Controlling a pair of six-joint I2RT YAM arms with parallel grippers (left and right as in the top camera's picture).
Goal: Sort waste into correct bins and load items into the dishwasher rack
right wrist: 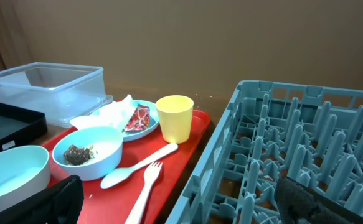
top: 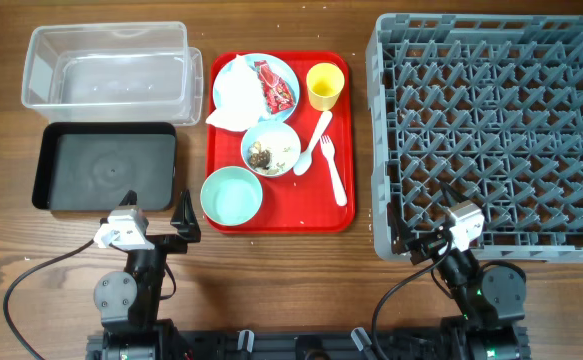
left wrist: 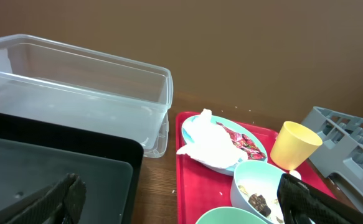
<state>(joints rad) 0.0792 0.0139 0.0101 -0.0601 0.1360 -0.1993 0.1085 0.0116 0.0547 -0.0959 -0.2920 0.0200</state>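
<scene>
Overhead is where I'm looking, Sam. My left gripper [top: 158, 205] and my right gripper [top: 431, 235] both sit at the near edge of the table. Their jaws are spread wide and they hold nothing.

Sam: So what do you go for?

Me: I think the trash comes first. The crumpled white napkin [top: 233, 95] lies on the pale blue plate [top: 291, 72], at the far left corner of the red tray [top: 316, 215]. From my left gripper it is ahead and a bit to the right. My right gripper is over the near left corner of the dishwasher rack [top: 491, 130], well apart from the napkin. So the left arm is nearer.

Sam: Which way does it lie?

Me: It is a lumpy ball, so it has no real long side. The red wrapper [top: 276, 88] touches it on the right. That one is long and points away from me, toward the far edge. In the left wrist view the napkin spills over the plate's left rim.

Sam: And the bins?

Me: The clear tub [top: 106, 65] and the black tray-bin [top: 106, 165] are left of the tray, on my left arm's side. I can't tell which one takes paper.
</scene>
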